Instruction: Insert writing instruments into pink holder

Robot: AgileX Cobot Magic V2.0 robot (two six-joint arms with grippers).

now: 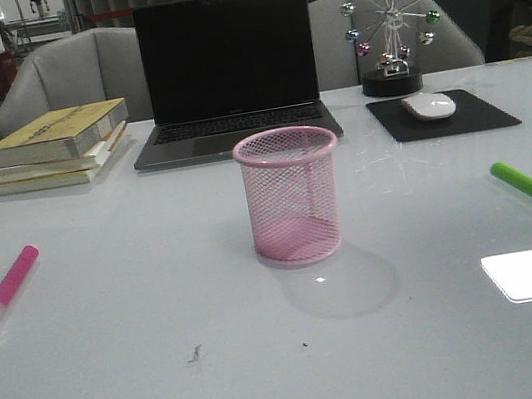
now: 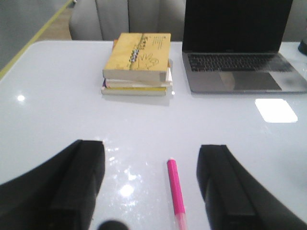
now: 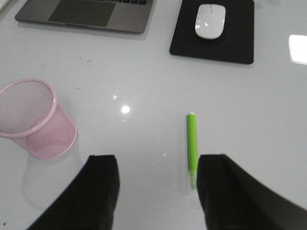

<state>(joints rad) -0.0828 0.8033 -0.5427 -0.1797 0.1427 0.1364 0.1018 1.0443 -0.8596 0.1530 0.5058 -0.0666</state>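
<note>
Neither arm shows in the front view; only the wrist views catch them.

Left end effector (image 2: pixel 151 187): jaws spread wide, nothing between the pads touching them. Both black fingers (image 2: pixel 79 182) sit above the white surface (image 2: pixel 62 105), no contact visible. The pink marker (image 2: pixel 176 191) lies in the gap, nearer one finger, clear of both.

Right end effector (image 3: pixel 156 191): jaws likewise wide apart, holding nothing. The green marker (image 3: pixel 192 143) lies just beside one finger (image 3: pixel 225 191), apparently not touching. Fingers above the surface, contact can't be judged.
</note>
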